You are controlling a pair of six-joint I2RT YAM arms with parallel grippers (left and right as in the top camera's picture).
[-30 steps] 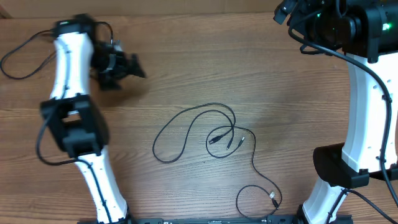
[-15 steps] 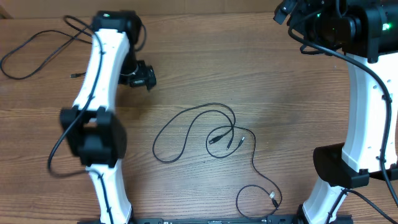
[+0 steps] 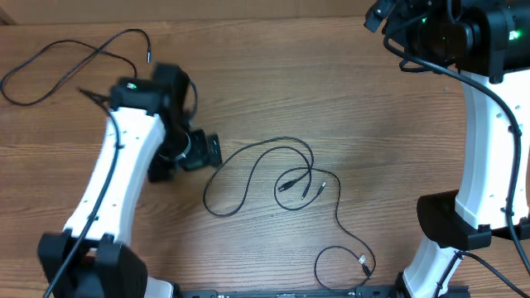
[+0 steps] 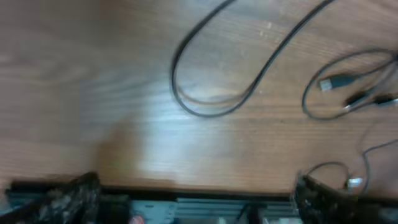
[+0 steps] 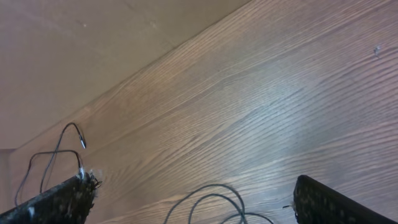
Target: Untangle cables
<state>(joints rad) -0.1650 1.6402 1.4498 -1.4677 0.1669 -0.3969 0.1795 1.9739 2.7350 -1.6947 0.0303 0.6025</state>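
Two black cables (image 3: 258, 155) lie looped and crossed at the table's middle, with plug ends (image 3: 286, 185) bunched together and one end (image 3: 363, 261) near the front edge. A third cable (image 3: 51, 60) lies apart at the far left. My left gripper (image 3: 207, 151) hovers just left of the big loop, open and empty. In the left wrist view (image 4: 196, 180) its loop (image 4: 208, 106) and plugs (image 4: 329, 83) lie ahead. My right gripper (image 5: 194, 182) is open and empty, high at the back right, looking down on the loops (image 5: 214, 196).
The left arm (image 3: 124, 165) stretches across the table's left half. The right arm's base (image 3: 451, 219) stands at the right edge. The table's front edge (image 4: 199, 186) with a dark rail runs below the left gripper.
The left arm has swung from the far left corner toward the middle, and its gripper now sits beside the big loop. The far left cable has not shifted but now lies uncovered. The right arm has not moved.
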